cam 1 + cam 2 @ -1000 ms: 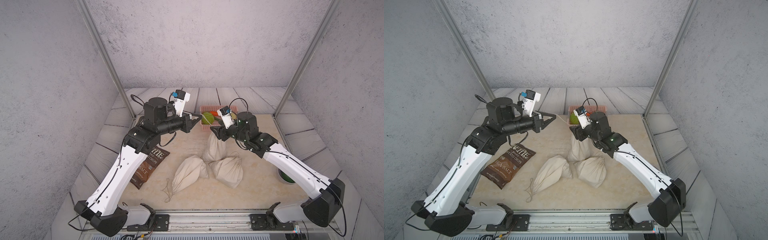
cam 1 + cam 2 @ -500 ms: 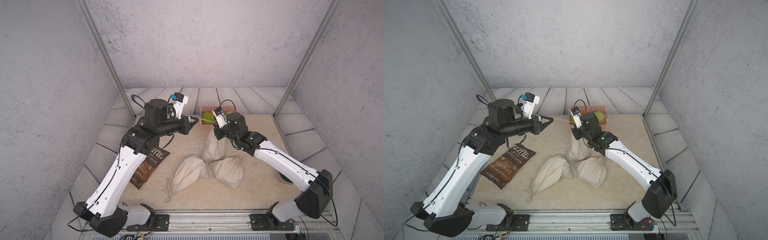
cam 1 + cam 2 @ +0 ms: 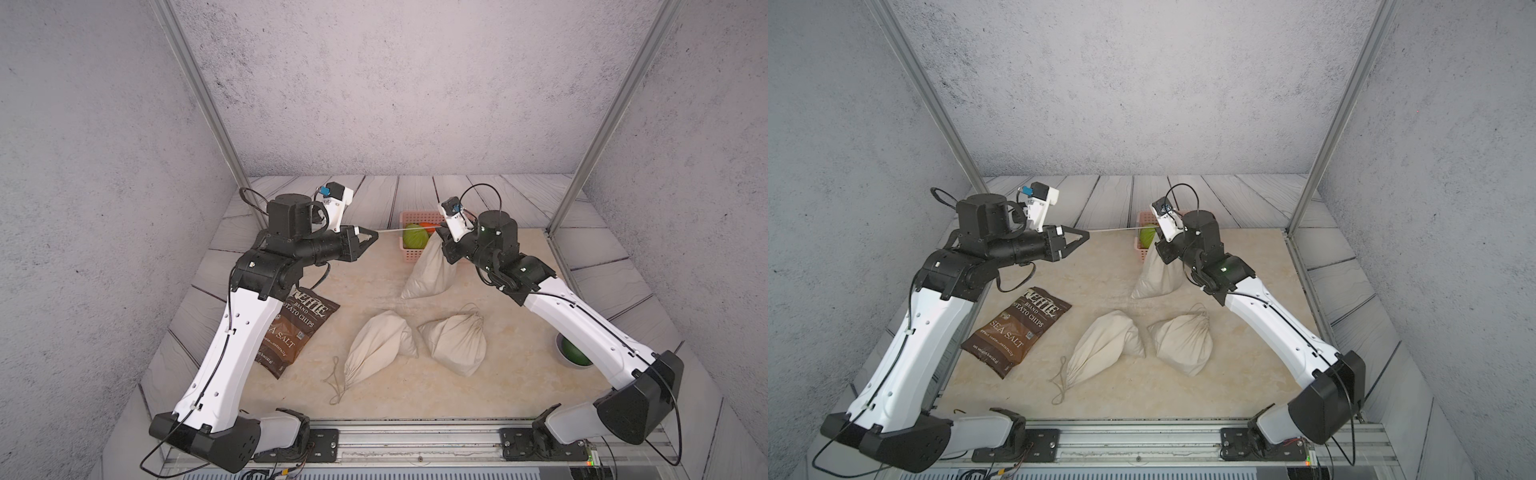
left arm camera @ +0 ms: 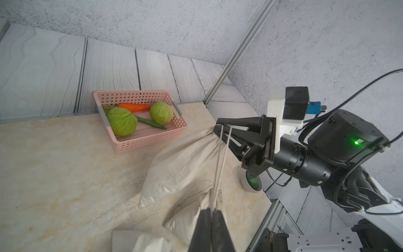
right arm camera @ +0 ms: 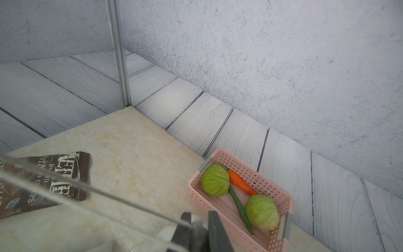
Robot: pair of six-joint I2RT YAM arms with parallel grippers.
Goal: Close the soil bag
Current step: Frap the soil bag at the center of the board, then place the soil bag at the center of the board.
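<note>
Cream soil bag [image 3: 430,270] upright, neck gathered, drawstring [image 3: 390,230] taut.

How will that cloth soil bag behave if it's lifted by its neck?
Probably floppy: the soil bag sags in folds below the right gripper, whose jaws are closing on its neck. Likely heavy for its size: its base hangs clear of the table while the taut drawstring runs to the left gripper.
</note>
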